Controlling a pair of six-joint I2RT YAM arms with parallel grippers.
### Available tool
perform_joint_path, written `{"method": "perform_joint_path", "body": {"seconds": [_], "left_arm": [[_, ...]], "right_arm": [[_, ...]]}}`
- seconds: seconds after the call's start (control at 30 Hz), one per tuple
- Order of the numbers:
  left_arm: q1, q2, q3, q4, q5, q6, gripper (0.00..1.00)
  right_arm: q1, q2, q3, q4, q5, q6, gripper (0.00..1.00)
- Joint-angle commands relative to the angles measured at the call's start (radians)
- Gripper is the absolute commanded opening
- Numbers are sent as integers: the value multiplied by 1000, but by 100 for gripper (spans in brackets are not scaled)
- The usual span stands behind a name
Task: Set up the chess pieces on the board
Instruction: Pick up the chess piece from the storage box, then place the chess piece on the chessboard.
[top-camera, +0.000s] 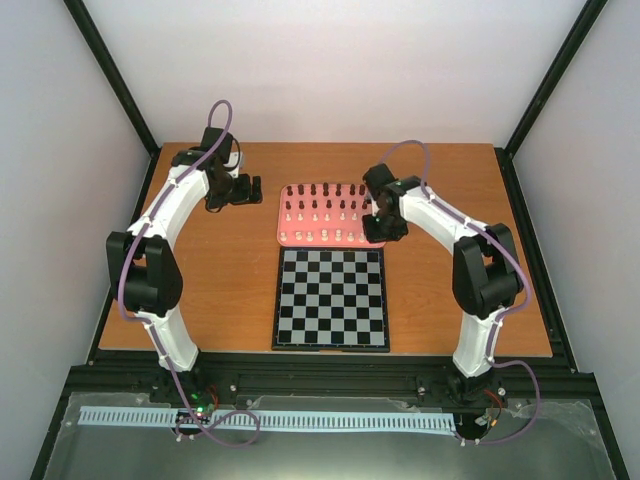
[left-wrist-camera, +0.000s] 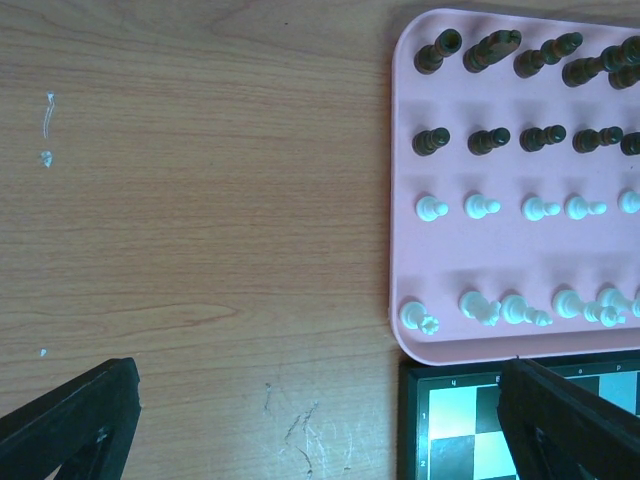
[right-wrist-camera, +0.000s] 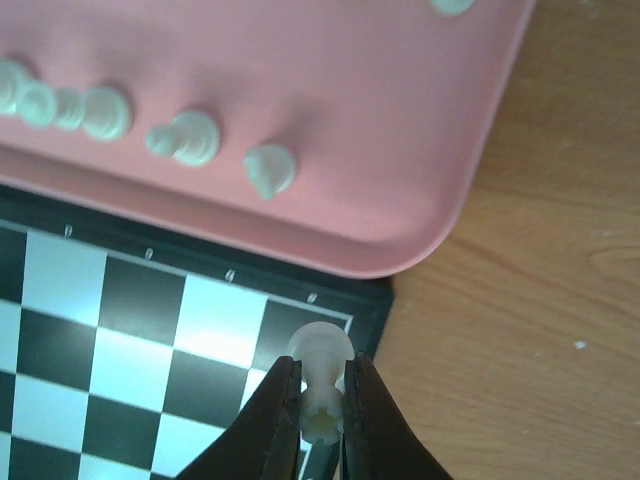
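Bright, even light — soft shadows; glare whitens the board (right-wrist-camera: 215, 335), close-ups slightly blurred.

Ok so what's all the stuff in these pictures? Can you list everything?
table: one, brown wood, under everything
tray: one, pink, at the far middle of the table, touching the board's far edge
board: one, black and pale grey checks, in front of the tray
dark pieces: many, brown-black, two far rows in the tray
cream pieces: many, cream-white, two near rows in the tray
held cream piece: one, cream-white, pinched over the board's far right corner
arms: two, white and black, one each side
left gripper: one, black, open, above bare table left of the tray
right gripper: one, black, shut on the held cream piece
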Motion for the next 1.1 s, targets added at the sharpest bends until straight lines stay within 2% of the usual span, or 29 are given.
{"method": "perform_joint_path", "body": {"seconds": [0.0, 0.27, 0.73, 1.07], "left_arm": [[0, 9, 23, -16, 17, -8, 100], [1, 7, 26, -18, 13, -8, 100], [1, 15, 23, -16, 12, -8, 100], [1, 17, 17, -18, 10, -4, 100]], "right_arm": [[41, -7, -63, 17, -16, 11, 3], [67, 19, -112, 56, 6, 7, 3], [65, 76, -87, 40, 38, 11, 4], [66, 66, -82, 38, -3, -11, 33]]}}
